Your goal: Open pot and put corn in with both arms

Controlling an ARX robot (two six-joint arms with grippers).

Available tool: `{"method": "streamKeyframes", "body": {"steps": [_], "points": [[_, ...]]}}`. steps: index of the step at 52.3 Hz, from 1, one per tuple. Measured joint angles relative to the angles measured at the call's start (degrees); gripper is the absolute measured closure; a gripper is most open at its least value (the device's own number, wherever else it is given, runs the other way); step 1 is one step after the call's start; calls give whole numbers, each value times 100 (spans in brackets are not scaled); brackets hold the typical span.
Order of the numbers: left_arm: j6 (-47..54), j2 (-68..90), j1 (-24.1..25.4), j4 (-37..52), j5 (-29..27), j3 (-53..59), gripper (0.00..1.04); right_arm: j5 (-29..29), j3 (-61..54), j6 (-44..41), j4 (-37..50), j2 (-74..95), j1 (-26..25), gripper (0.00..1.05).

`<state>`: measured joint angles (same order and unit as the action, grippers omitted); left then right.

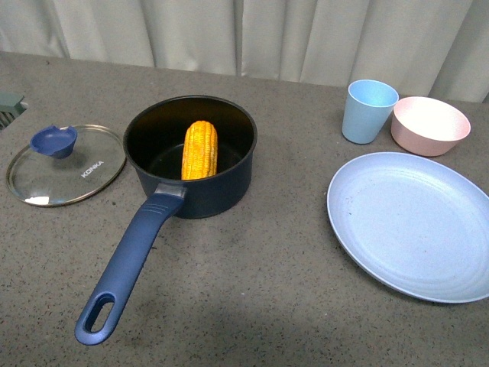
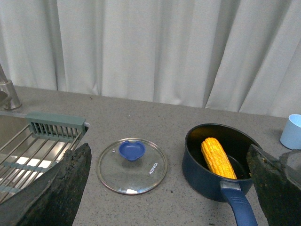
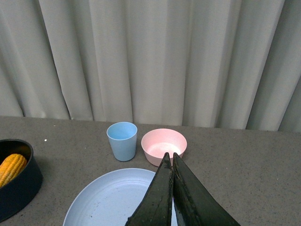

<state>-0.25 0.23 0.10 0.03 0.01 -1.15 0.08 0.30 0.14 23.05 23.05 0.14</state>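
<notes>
The corn (image 1: 199, 150) lay inside the pot (image 1: 191, 157) at frame centre (glass lid (image 1: 66, 164) off, left); the left hand (image 2: 164, 188) was spread, its fingertips in view, the right hand (image 3: 172, 162) pressed together, empty.

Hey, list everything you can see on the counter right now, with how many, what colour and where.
pot: one, dark navy with long blue handle, centre-left of the counter, open
corn: one, yellow-orange, lying inside the pot
lid: one, clear glass with blue knob, flat on the counter left of the pot
cup: one, light blue, upright at far right
bowl: one, pink, right beside the cup
plate: one, light blue, bare, nearer than cup and bowl
sink rack: one, grey-green, on the sink edge beyond the lid
left gripper: black, open, holding nothing
right gripper: black, shut, above the plate
</notes>
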Motion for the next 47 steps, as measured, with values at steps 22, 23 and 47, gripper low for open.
{"method": "streamKeyframes", "body": {"steps": [22,23,47], "points": [[0,0,0,0,-2,0,7,0,0,0,-817,-839,0,104],[0,0,0,0,0,0,7,0,0,0,-833,-857,0,104],[0,0,0,0,-2,0,7,-13,2,-4,-2260,-2146,0,104]]}}
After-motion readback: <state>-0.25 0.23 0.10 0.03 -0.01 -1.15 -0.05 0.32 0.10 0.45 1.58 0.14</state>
